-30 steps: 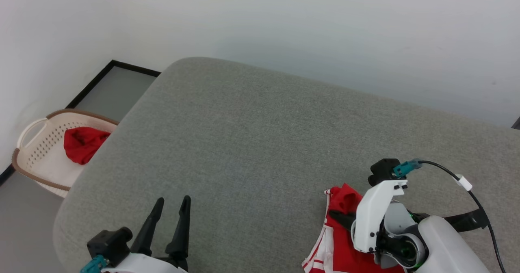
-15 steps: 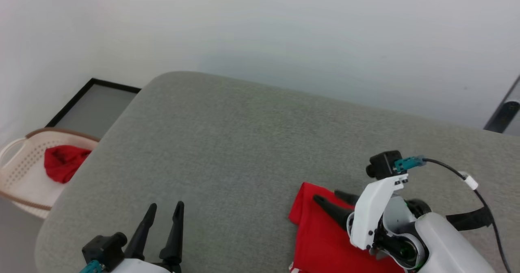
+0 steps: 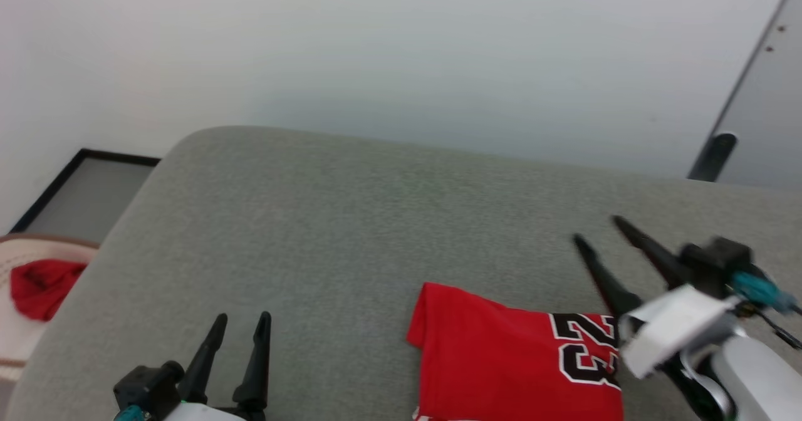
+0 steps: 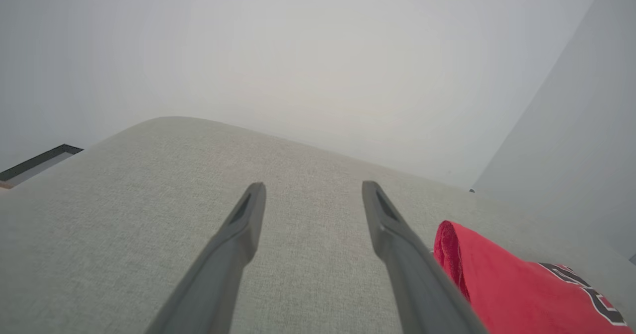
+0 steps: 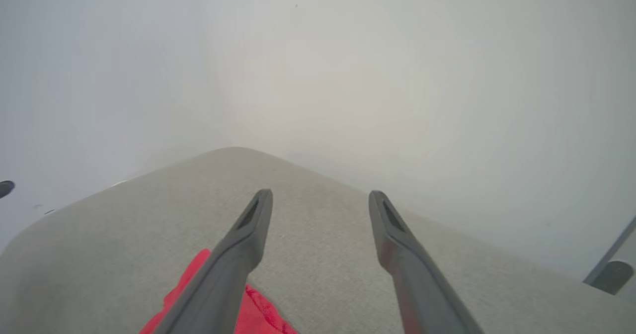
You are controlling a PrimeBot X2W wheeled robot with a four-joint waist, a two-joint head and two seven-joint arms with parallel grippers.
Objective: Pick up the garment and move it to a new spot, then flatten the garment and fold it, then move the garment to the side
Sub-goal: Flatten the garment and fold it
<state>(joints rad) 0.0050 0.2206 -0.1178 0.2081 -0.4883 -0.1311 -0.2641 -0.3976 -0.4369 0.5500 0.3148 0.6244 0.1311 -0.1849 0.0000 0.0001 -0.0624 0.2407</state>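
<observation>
Head view, nearest first: the left gripper [image 3: 242, 317] sits at the lower left over the grey padded surface [image 3: 351, 220], its two dark fingers spread apart with nothing between them. To its right, well apart from it, the garment [image 3: 501, 352] lies on the same surface near the front edge. It is folded into a compact red block, with black white-outlined numerals on the part nearest the right arm. The right gripper [image 3: 596, 228] is at that end of the garment, a little blurred. Its fingers are splayed wide and empty and point away over bare fabric. The base of one finger crosses the garment's edge in this view, and whether it touches the cloth cannot be told. The left wrist view shows that gripper's fingers parted above the grey cloth, with the garment's rounded folded edge just beside the right-hand finger. The right wrist view shows its own fingers apart too, a corner of red below the left-hand one. Farther off at the left edge, a cream basket [image 3: 14, 346] beside the padded surface holds a plain red cloth [image 3: 37, 286]. Beyond the basket is a dark-framed panel [image 3: 88, 189] at floor level. A pale wall [image 3: 401, 51] rises behind everything, and a grey door [image 3: 767, 108] stands at the far right.
</observation>
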